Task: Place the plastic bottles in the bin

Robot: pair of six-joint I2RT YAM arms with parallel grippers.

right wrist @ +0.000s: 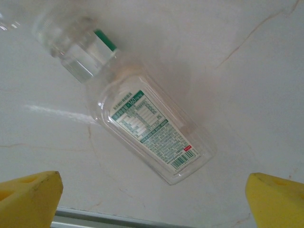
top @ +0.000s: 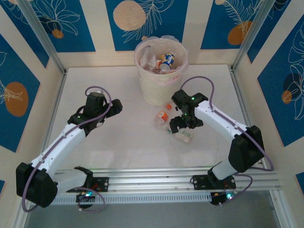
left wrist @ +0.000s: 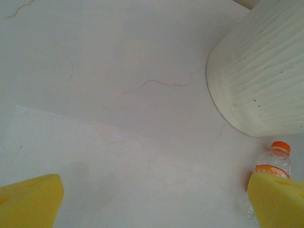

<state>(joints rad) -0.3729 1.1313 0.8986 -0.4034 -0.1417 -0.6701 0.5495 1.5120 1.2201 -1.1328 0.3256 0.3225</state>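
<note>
Looking mostly done tbh: bin (top: 154,92) sitting at table's far middle, holding several bottles (top: 166,61). At least two lying loose just in front: orange-cap bottle (top: 163,116) and clear green-label bottle (right wrist: 152,130). Right gripper (right wrist: 152,199) hovering over the clear one, fingers spread wide, gripping nothing. Left gripper (left wrist: 152,199) gaping too, empty.

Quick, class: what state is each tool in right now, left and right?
Left tool: open, holding nothing.
Right tool: open, holding nothing; a clear bottle lies below it, not gripped.
</note>
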